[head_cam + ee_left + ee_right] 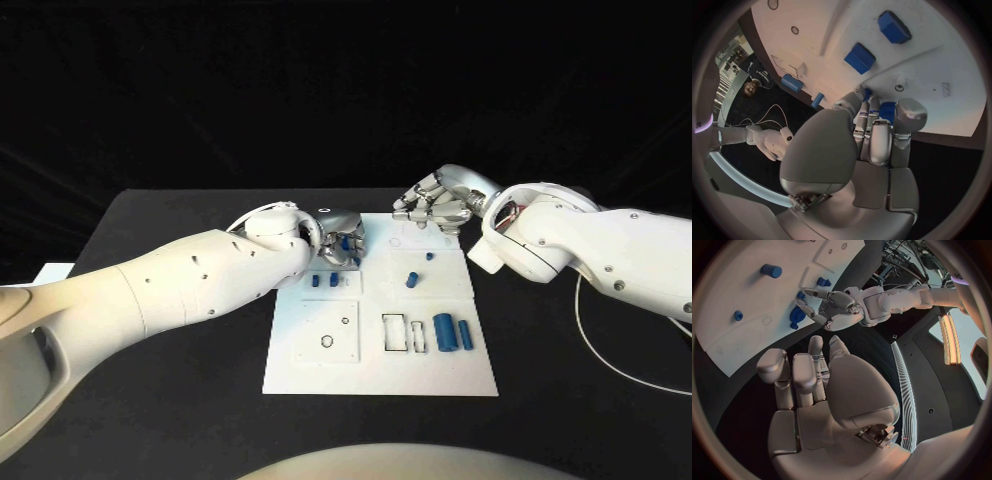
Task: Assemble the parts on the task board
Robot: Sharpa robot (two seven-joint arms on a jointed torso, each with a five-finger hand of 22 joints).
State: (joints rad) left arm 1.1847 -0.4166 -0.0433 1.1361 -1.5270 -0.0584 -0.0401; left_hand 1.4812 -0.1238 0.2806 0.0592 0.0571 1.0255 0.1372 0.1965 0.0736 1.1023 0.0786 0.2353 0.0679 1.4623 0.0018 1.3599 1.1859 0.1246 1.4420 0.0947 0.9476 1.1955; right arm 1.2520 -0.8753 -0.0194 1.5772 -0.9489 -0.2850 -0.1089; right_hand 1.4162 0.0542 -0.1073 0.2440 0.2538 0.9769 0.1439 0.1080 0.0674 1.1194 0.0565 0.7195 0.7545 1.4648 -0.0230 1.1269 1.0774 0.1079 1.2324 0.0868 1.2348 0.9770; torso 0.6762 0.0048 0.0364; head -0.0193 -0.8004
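Lying in the middle of the black worktop (173,215) is the white board (378,370). A small blue part (887,110) is pinched in the fingertips of the left robot hand (335,243), over the board's 11 o'clock corner. The right robot hand (433,205) is held above the board's 12 o'clock edge, loose, with nothing in it. More blue parts (447,332) are seen on the board, toward 4 o'clock.

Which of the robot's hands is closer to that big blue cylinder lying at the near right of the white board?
Neither is close. The left hand is over the task board's far left part, the right hand past its far edge. The large blue cylinder looks slightly nearer the left hand.
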